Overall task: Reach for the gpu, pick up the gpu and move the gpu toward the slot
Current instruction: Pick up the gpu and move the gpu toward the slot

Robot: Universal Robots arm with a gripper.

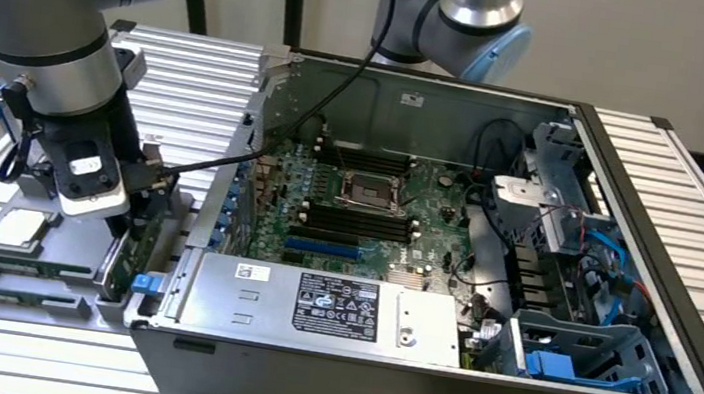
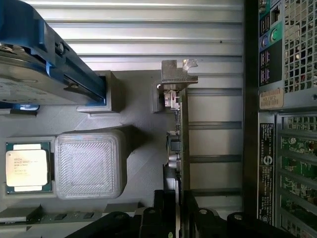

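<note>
Fingers (image 2: 163,215) clamp the upright gpu (image 2: 184,134) beside the computer case (image 2: 277,148), whose stickers are unreadable.

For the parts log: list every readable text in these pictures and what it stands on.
No text reads clearly.
The power supply label: print too small.
The chip beside the grey block: lettering blurred.
The case stickers: blurred.

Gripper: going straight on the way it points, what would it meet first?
The gpu, standing on edge in the grey holder right under the gripper. Whether they already touch is unclear.
</note>
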